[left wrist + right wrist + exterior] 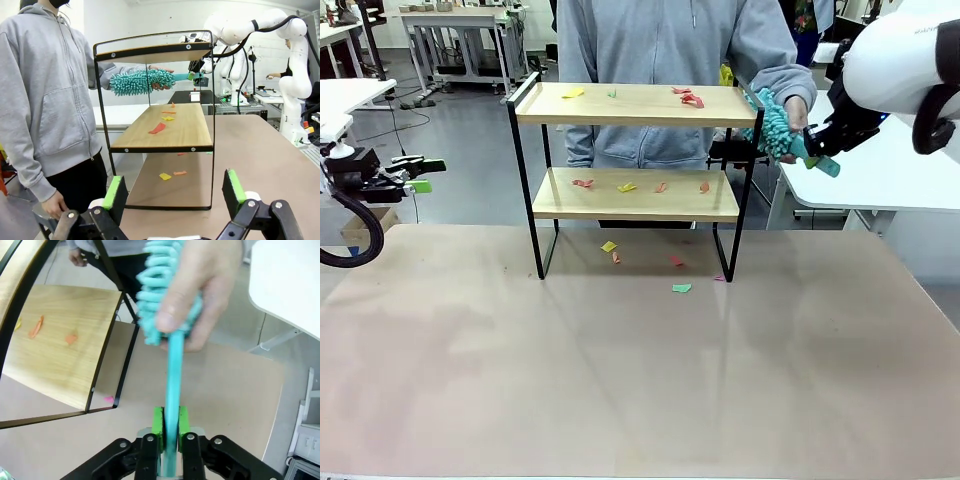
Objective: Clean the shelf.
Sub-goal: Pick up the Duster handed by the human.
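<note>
Tan table (620,380), near half bare. Left gripper (426,175) hovers off its left edge, green fingers wide apart, nothing between them. The shelf (630,104) stands on the table's far half, centred; coloured paper scraps (681,288) lie on the tabletop beneath it and on both wooden boards. At the shelf's right end, at a height between the two boards, the right gripper (171,412) is clamped on the handle of a teal fluffy duster (174,370). Person's hand (200,290) grips the duster's head.
</note>
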Controlling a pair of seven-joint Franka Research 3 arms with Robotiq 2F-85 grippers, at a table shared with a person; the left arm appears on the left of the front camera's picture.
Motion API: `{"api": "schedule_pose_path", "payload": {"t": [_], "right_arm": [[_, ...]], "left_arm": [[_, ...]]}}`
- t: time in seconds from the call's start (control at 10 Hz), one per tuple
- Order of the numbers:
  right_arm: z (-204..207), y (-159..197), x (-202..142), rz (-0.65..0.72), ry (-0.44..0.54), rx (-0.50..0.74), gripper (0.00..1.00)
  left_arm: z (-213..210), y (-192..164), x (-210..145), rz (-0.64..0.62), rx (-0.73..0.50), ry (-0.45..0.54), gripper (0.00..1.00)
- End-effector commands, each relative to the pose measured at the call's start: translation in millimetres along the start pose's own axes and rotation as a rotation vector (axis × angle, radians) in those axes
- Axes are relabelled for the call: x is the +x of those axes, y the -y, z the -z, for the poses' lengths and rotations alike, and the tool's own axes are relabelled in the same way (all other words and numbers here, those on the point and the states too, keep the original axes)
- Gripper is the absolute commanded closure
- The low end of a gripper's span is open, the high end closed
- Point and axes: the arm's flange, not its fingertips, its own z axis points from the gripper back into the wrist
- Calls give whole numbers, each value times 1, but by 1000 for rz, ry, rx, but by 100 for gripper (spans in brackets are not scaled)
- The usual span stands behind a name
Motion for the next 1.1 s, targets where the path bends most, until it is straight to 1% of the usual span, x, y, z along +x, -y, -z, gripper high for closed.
{"api": "schedule_pose_path", "payload": {"t": [0.0,0.3,0.4,0.5,1.0], "right_arm": [[-5,-4,2,25,-25,-46,100],[-6,-5,1,48,-50,-47,100],[-6,-4,0,64,-11,-30,100],[-1,-1,-2,16,-27,-20,100],[-1,-1,-2,16,-27,-20,100]], "left_arm": [[0,1,3,13,2,4,0],[0,1,3,13,2,4,0],[0,1,3,13,2,4,0],[0,1,3,13,2,4,0],[0,1,3,13,2,4,0]]}}
